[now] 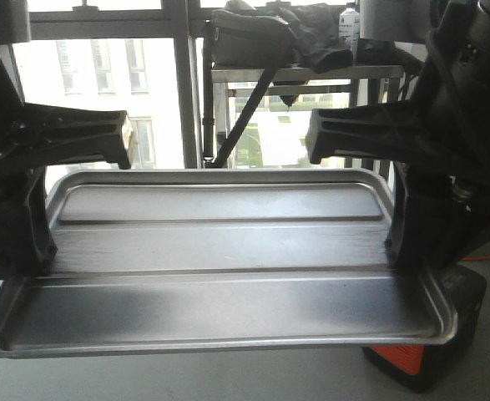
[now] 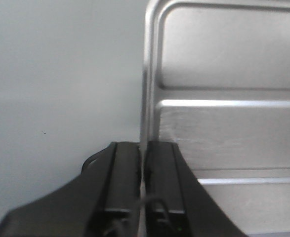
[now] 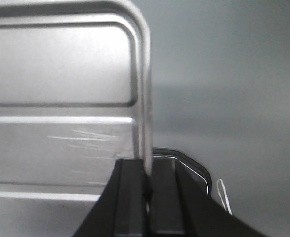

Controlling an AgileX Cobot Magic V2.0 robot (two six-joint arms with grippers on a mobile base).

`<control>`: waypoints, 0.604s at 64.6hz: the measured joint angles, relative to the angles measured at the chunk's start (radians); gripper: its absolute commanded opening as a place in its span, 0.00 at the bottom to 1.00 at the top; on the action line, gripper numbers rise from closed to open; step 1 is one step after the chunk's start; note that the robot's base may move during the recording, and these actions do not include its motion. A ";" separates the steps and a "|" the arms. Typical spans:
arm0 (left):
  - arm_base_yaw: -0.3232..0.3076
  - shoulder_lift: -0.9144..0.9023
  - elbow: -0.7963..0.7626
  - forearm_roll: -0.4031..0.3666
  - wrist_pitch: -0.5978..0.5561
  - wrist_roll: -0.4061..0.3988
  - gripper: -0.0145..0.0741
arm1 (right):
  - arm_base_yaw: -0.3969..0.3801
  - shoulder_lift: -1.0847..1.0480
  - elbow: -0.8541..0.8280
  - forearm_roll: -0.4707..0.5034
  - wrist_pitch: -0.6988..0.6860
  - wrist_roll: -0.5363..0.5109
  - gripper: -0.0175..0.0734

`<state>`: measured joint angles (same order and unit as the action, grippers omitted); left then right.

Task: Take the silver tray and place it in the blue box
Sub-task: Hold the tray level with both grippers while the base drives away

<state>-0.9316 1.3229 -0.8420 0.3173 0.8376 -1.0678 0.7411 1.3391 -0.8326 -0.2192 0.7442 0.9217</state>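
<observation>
Lab or office room: large window (image 1: pixel 94 75), metal bench (image 1: pixel 311 73) with bags (image 1: pixel 253 38), bottle (image 1: pixel 350 25).

Window (image 1: pixel 94 75): large, overexposed with daylight; a pale building (image 1: pixel 136 67) showed beyond. Frame post (image 1: pixel 180 83): dark, upright. Metal shelf (image 1: pixel 311 73): stood before the glass, carried dark bags (image 1: pixel 261 33) and a bottle (image 1: pixel 350 25). Surface (image 1: pixel 228 380): plain grey, matte, evenly lit in both wrist views.

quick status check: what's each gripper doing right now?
Left gripper: shut on the silver tray, pinching its left rim.
Right gripper: shut on the silver tray, pinching its right rim.
</observation>
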 measured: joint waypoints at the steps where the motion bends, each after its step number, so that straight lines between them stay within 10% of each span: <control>1: 0.000 0.000 0.000 0.000 0.000 0.000 0.15 | 0.000 0.000 0.000 0.000 0.000 0.000 0.26; 39: 0.000 0.000 0.000 0.002 -0.002 0.000 0.15 | 0.000 0.000 0.000 0.000 0.000 0.000 0.26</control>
<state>-0.9316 1.3229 -0.8420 0.3190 0.8357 -1.0678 0.7411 1.3391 -0.8326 -0.2192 0.7442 0.9217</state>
